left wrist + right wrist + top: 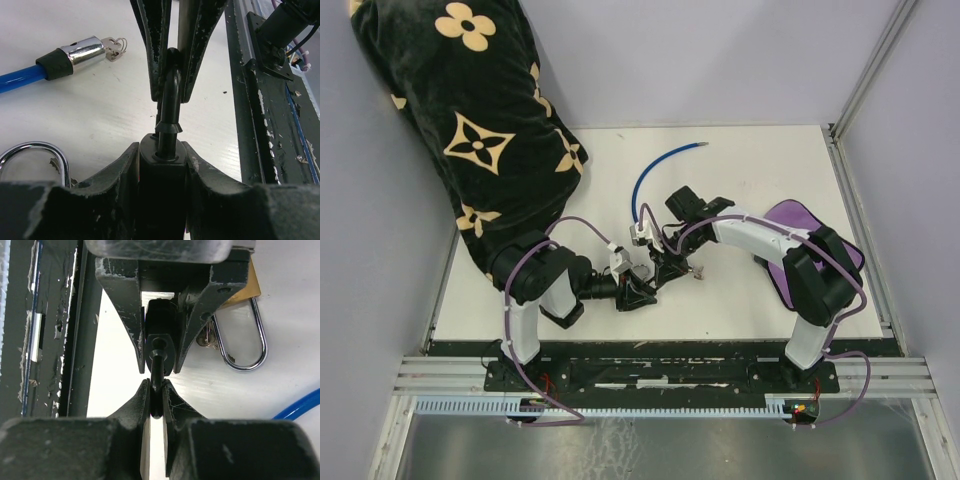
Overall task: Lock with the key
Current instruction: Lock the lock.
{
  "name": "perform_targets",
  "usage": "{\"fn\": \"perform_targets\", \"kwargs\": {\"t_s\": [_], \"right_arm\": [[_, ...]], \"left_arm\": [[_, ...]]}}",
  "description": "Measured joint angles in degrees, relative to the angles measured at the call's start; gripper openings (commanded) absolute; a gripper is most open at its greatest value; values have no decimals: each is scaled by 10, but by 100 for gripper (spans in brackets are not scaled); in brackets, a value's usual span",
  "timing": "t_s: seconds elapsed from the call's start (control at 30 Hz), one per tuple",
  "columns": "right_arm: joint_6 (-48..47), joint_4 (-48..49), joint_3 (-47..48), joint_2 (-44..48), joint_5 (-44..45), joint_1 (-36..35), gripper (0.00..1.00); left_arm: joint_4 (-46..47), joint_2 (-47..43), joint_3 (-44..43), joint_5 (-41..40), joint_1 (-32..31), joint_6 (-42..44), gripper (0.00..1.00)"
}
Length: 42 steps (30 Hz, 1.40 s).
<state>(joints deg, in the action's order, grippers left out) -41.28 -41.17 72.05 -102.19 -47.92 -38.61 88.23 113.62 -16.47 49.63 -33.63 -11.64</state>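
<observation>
The left end effector (160,150) clamps the black lock (160,320). Directly ahead of it, the right end effector (156,397) pinches the lock's shackle. The shackle is not fully pushed in; whether the key is turned cannot be determined, so turning probably remains.

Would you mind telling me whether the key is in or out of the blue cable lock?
In: the key sticks straight out of the cable lock's chrome end.
</observation>
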Motion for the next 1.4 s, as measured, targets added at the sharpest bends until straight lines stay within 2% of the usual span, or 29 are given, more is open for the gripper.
{"fn": "perform_targets", "kwargs": {"t_s": [0.27, 0.57, 0.9, 1.13, 1.4], "right_arm": [[-67, -5, -2, 5, 23, -19, 2], [-85, 9, -21, 36, 70, -48, 2], [-85, -70, 62, 38, 132, -70, 2], [-85, -65, 56, 42, 188, -85, 2], [-85, -28, 23, 40, 197, -87, 2]], "left_arm": [[-1, -13, 21, -17, -2, 12, 3], [-5, -32, 36, -42, -13, 42, 3], [-22, -74, 23, -78, -24, 50, 3], [-23, -45, -1, -90, -35, 61, 3], [-13, -12, -8, -93, -40, 66, 3]]}}
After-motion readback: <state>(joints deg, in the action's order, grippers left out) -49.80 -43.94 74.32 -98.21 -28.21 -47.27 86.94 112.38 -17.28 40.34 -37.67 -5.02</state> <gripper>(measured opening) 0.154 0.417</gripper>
